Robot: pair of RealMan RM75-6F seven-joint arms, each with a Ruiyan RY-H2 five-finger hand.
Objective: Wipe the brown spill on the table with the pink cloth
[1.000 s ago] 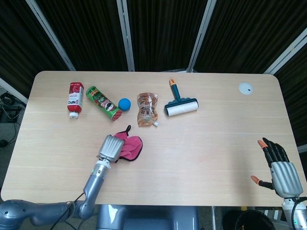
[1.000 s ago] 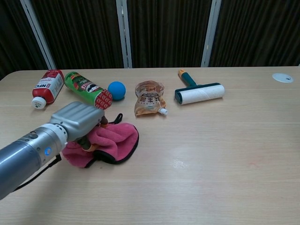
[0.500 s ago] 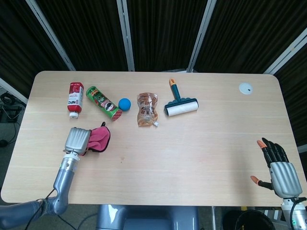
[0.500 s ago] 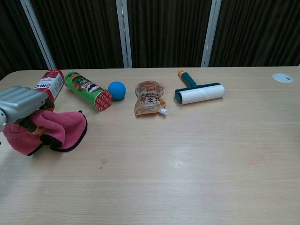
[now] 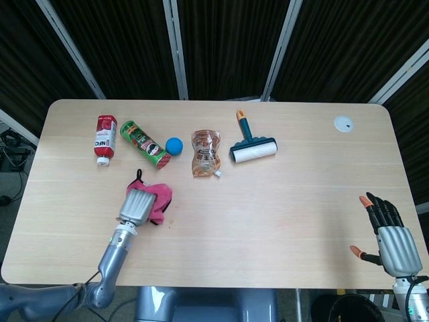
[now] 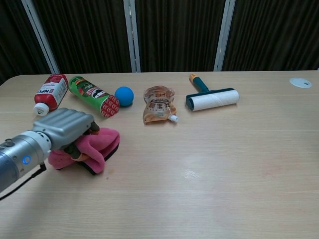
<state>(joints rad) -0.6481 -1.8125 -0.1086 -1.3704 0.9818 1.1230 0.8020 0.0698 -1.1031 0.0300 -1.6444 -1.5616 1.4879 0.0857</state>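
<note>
left hand (image 6: pixel 65 130) got its fingers curled tight round the bunched pink cloth (image 6: pixel 97 148), pressed on the pale wooden counter (image 6: pixel 224 164) just in front of the green crisp tube (image 6: pixel 93 95) | right hand (image 5: pixel 395 245) off at the near-right edge, fingers spread, holding nothing

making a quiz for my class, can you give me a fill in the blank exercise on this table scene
1. The left robot hand holds a cloth whose colour is ____.
2. The ball lying between the green can and the pouch is ____ in colour.
3. The lint roller has a white roll and a handle tipped in ____.
4. The right robot hand holds ____.

Missing words: pink; blue; orange; nothing
</note>
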